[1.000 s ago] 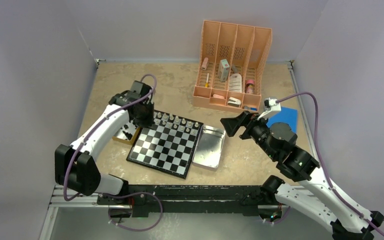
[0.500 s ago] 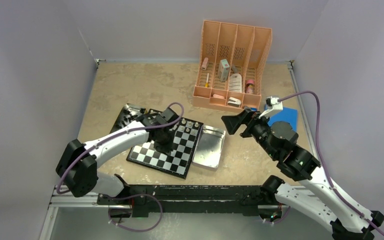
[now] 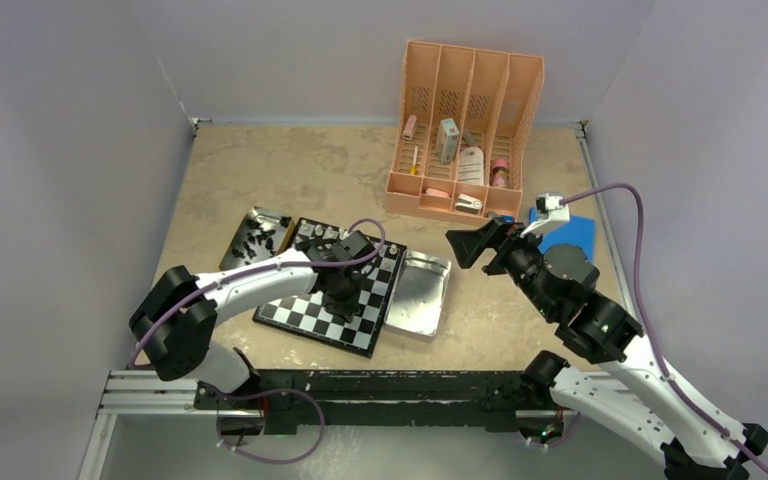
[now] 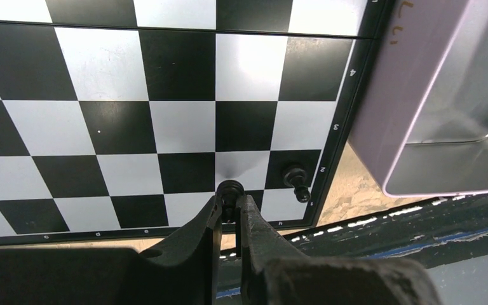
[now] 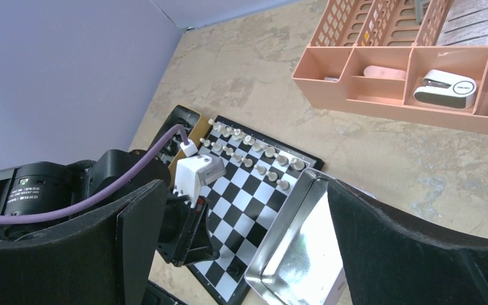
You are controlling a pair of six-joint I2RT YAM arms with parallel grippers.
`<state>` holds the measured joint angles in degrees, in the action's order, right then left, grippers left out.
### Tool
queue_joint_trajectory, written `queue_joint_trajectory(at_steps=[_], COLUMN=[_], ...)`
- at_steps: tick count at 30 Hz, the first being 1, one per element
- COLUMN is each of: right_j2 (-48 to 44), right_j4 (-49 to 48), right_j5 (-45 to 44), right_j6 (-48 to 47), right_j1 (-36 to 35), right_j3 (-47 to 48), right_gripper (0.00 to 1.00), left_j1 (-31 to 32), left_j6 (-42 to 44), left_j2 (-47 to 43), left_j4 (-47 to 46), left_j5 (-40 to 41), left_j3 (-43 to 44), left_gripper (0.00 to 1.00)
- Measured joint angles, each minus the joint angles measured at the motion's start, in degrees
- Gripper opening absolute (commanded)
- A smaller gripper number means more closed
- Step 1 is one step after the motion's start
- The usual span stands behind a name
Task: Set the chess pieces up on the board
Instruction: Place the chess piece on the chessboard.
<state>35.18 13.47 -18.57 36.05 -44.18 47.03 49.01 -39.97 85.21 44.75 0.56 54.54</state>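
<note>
Since 1 s ago L arm is swinging from upper left to board (image 4: 184, 124) bottom edge. L fingers (image 4: 218, 213) are pinching upright black piece (image 4: 230, 189), just left of placed black pawn (image 4: 295, 180). R fingers (image 3: 465, 247) are gaping, empty, well apart.

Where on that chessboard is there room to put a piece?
The board is bare in the middle, from the white pieces crowding its far two rows to the black piece by the tray. The left gripper holds another piece at the near edge.
</note>
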Motion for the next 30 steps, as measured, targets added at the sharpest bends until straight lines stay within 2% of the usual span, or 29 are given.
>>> queue_joint_trajectory(at_steps=[14,24,30], right_j2=[-0.6,-0.3,-0.4], right_j4=[0.0,0.0,-0.2], right_j5=[0.0,0.0,0.1], right_j6=[0.4,0.9,1.0], right_j1=[0.0,0.0,0.0], right_j3=[0.0,0.0,-0.6], right_gripper=[0.99,0.99,0.99], left_j1=[0.3,0.6,0.6], left_j6=[-0.4,-1.2,-1.4], left_j2=[2.2,2.2,2.2], left_j4=[-2.7,-2.7,-3.2], left_j5=[-1.6,-1.4,-1.6], left_j3=[-1.0,-1.6,-1.6], left_gripper=[0.13,0.29,0.30])
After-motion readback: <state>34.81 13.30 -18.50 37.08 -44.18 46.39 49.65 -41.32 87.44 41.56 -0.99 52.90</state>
